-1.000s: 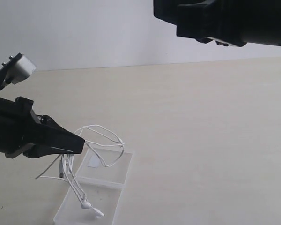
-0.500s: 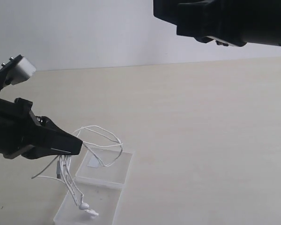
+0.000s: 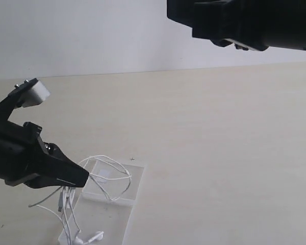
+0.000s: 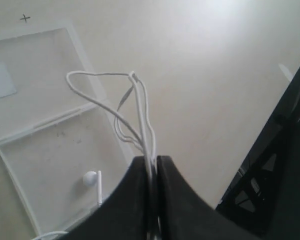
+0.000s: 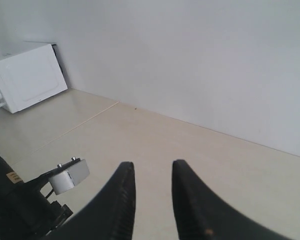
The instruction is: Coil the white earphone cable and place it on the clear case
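Observation:
The clear case (image 3: 135,185) lies open at the table's front left, its white sticker (image 3: 103,175) in the far half. My left gripper (image 3: 84,176) is shut on several bundled strands of the white earphone cable (image 3: 117,166), just over the case's left edge. Loops hang in the air over the far half, and the earbuds (image 3: 93,237) rest on the near half. In the left wrist view the cable (image 4: 140,107) rises from between the pressed fingertips, over the clear case (image 4: 90,70), with an earbud (image 4: 90,178) inside it. My right gripper (image 5: 152,170) stands open, high up, holding nothing.
A white box-shaped appliance (image 5: 26,75) stands by the wall in the right wrist view. The right arm (image 3: 245,23) hangs high across the exterior view's top. A small black cross mark (image 3: 132,159) sits on the table beside the case.
My left gripper has sunk lower toward the case with the cable. The loops have come down closer to the case and the earbuds have dropped to the near half. The right arm stays still.

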Controlling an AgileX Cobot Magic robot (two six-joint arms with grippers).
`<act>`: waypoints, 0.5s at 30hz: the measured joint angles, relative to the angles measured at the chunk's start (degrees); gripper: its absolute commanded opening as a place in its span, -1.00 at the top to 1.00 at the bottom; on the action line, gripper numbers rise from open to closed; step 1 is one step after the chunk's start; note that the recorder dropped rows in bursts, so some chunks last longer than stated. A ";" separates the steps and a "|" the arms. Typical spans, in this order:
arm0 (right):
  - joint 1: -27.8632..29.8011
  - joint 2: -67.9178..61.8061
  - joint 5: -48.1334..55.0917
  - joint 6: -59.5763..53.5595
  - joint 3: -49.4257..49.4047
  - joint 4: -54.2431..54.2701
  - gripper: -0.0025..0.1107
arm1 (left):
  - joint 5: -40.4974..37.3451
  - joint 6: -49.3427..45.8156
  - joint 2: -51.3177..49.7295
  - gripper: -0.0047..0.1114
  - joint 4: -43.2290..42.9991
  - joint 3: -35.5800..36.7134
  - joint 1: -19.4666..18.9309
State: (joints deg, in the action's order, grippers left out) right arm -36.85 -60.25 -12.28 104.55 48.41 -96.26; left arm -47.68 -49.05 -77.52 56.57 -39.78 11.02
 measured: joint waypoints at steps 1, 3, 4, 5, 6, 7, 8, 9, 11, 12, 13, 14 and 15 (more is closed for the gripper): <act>0.00 0.00 0.00 0.00 0.00 0.00 0.49 | 0.00 0.00 0.00 0.92 -1.07 0.00 0.00; 0.00 0.00 0.00 0.00 0.00 0.00 0.49 | 0.00 0.00 0.00 0.92 -1.78 0.00 0.00; 0.00 0.00 0.00 0.00 0.00 0.00 0.49 | 0.00 0.00 0.00 0.92 -1.89 0.00 0.00; 0.00 0.00 0.00 0.00 0.00 0.00 0.49 | 0.00 0.00 0.00 0.92 -1.89 0.00 0.00; 0.00 0.00 0.00 0.00 0.00 0.00 0.49 | 0.12 0.00 0.00 0.92 -1.77 0.00 0.00; 0.00 0.00 0.00 0.00 0.00 0.00 0.49 | 0.12 0.00 0.00 0.92 -1.52 0.00 0.00; 0.00 0.00 -0.26 0.00 0.00 0.00 0.49 | 0.12 0.00 0.00 0.92 -1.28 0.00 0.00; 0.00 0.00 -0.59 0.00 0.00 0.00 0.49 | 0.12 0.00 0.00 0.92 -1.08 0.00 0.00; 0.00 -0.55 -1.81 0.00 0.00 0.00 0.49 | 0.24 -0.17 -0.34 0.92 -0.39 0.00 0.00; 0.00 -0.92 -2.41 0.00 0.00 0.00 0.49 | 0.38 -0.49 -0.63 0.92 -0.06 0.00 0.00; 0.00 -1.39 -3.10 0.00 0.00 -0.02 0.49 | 0.52 -0.83 -1.03 0.92 0.43 0.00 0.00; 0.00 -2.06 -3.65 0.00 0.00 -0.02 0.49 | 0.63 -1.72 -1.36 0.92 1.41 0.00 0.00; 0.00 -2.50 -3.98 0.00 0.00 -0.12 0.49 | 0.67 -2.28 -1.73 0.92 2.08 0.00 0.08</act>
State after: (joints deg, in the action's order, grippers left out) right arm -36.85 -62.75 -16.26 104.55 48.41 -96.38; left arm -47.01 -51.33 -79.25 58.65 -39.78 11.09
